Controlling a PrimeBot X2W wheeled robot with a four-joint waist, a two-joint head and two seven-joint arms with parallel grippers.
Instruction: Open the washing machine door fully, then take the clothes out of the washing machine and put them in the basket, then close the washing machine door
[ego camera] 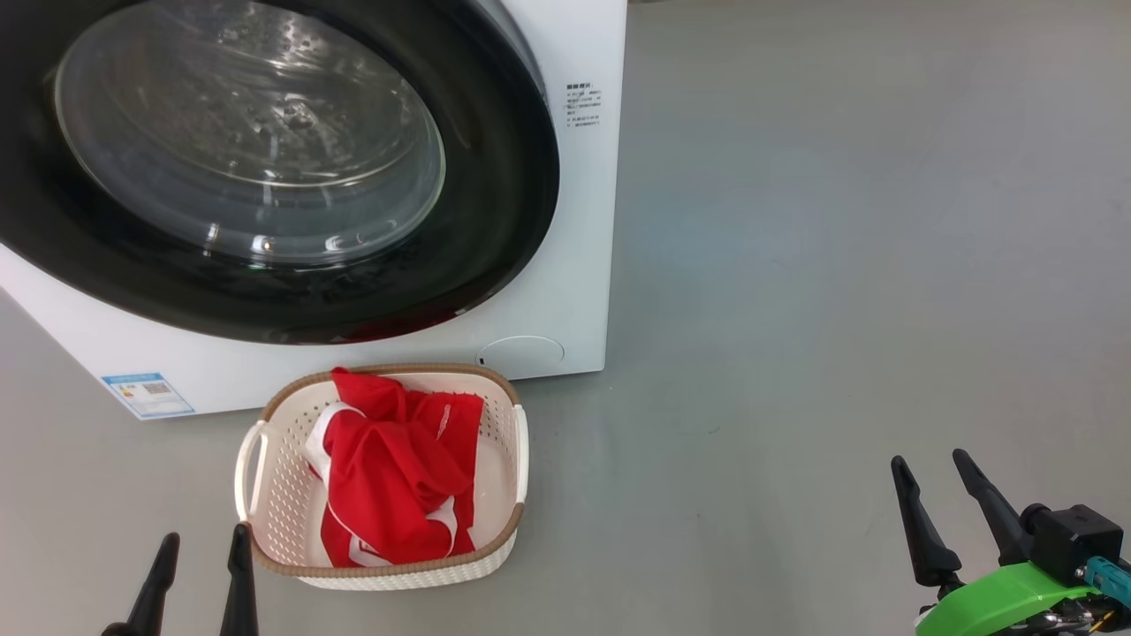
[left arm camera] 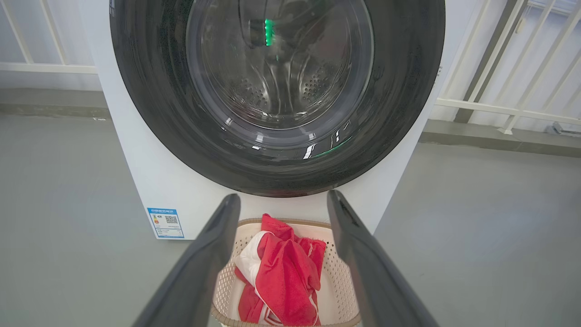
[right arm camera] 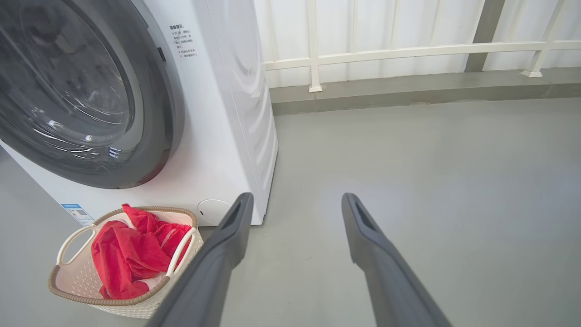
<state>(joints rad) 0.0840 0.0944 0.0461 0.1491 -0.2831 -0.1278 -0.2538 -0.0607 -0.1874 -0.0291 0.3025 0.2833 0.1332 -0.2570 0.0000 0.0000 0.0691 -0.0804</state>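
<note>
We see our left pincer (ego camera: 203,539) and right pincer (ego camera: 928,459) both spread wide and empty over the floor (ego camera: 795,309). Just ahead of the left one, the clothes (ego camera: 389,477) lie in the basket (ego camera: 389,570), which stands before the washing machine (ego camera: 574,265). The washing machine door (ego camera: 495,177) is shut.

The floor (ego camera: 839,265) is smooth grey and matte, with a soft pale sheen in places and a tiny dark speck (ego camera: 714,431) on it. At its far edge runs a low grey kerb (right arm camera: 408,91), a shade darker than the floor. On the kerb stands a white railing (right arm camera: 408,49) of slim uprights and one horizontal bar, an upright ending in a small flared foot (right arm camera: 314,87). A darker grey post (right arm camera: 483,27) rises among the white bars, and behind them is a pale panelled wall (right arm camera: 386,22).
</note>
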